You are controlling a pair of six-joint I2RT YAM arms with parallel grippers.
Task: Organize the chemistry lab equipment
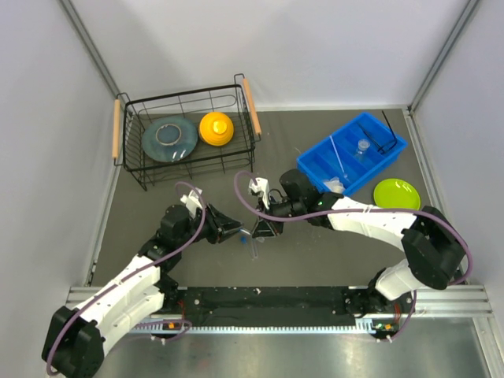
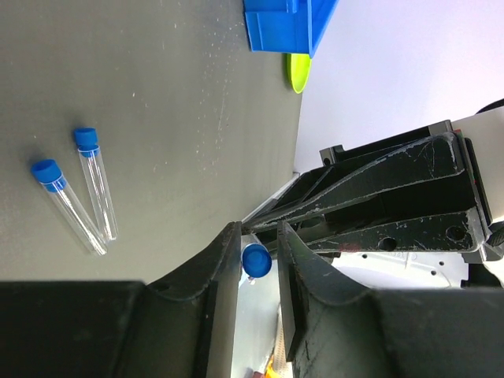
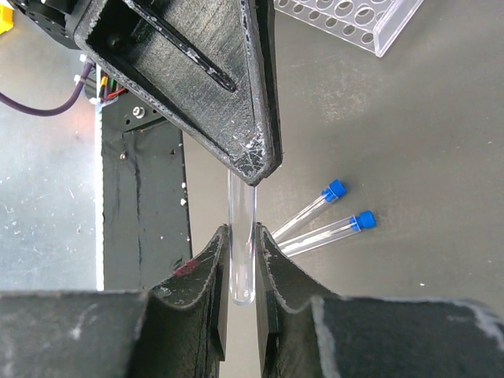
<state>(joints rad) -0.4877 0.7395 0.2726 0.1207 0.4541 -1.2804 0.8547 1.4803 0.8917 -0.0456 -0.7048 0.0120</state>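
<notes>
A clear blue-capped test tube [image 3: 241, 272] spans between my two grippers above the table. My right gripper [image 3: 242, 232] is shut on its round bottom end. Its blue cap [image 2: 256, 260] sits between the fingers of my left gripper [image 2: 258, 232], touching one finger, with a thin gap to the other. In the top view the left gripper [image 1: 236, 228] and right gripper [image 1: 264, 230] meet tip to tip. Two more capped tubes [image 3: 327, 234] lie side by side on the table, also in the left wrist view [image 2: 79, 201]. The clear grid rack [image 3: 346, 20] lies beyond them.
A blue bin [image 1: 315, 169] at the right holds the black wire ring stand [image 1: 379, 134] and a small vial [image 1: 363, 146]. A lime-green plate [image 1: 396, 193] lies beside it. A black wire basket [image 1: 142, 169] at the back left holds a grey plate and a yellow dome.
</notes>
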